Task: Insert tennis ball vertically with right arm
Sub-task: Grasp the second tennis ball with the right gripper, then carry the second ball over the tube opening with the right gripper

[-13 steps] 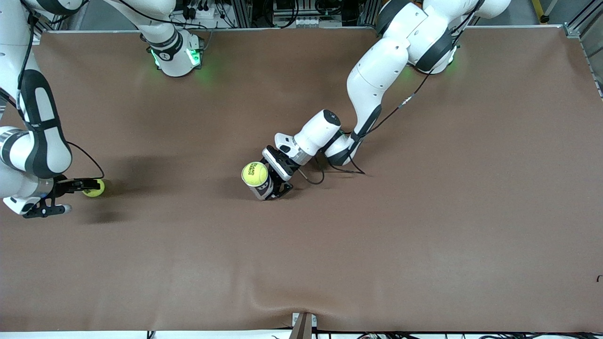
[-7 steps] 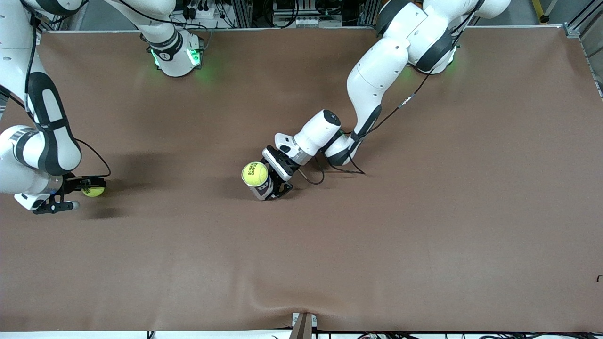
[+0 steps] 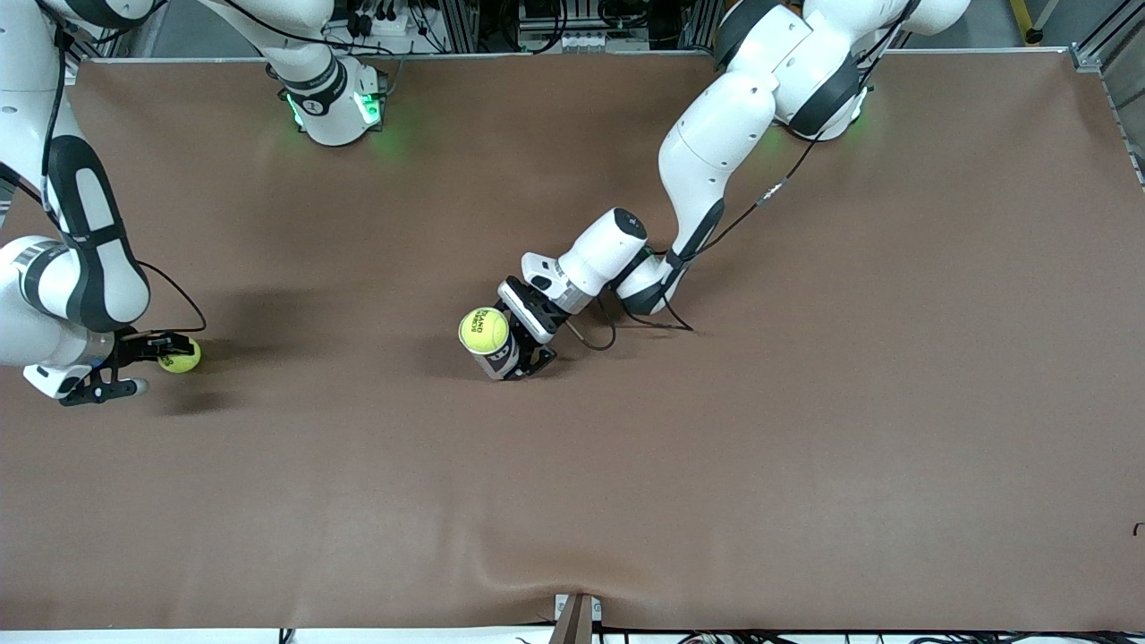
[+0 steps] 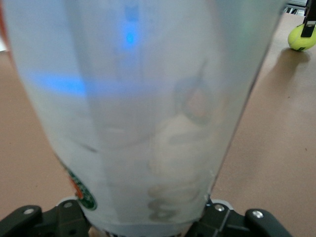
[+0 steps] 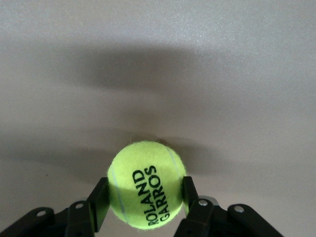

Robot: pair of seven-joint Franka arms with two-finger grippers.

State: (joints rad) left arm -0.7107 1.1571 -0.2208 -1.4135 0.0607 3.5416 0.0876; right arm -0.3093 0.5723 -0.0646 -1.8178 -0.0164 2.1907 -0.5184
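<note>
A yellow tennis ball [image 3: 184,360] [image 5: 146,183] rests on the brown table near the right arm's end. My right gripper [image 3: 172,352] [image 5: 146,191] is low over the table and shut on it, a black pad pressed against each side. My left gripper [image 3: 521,356] [image 4: 148,224] is shut on an upright translucent can [image 3: 503,360] [image 4: 143,108] at mid-table. A second tennis ball [image 3: 484,329] sits in the can's open top. From the left wrist view the gripped ball [image 4: 301,37] shows far off.
The brown mat [image 3: 805,402] covers the whole table. A black cable [image 3: 595,338] loops on it beside the left wrist. Both arm bases [image 3: 333,107] stand along the edge farthest from the front camera.
The right gripper's fingers have closed on the tennis ball, and the right arm has shifted slightly around it. The left arm and the can have not moved.
</note>
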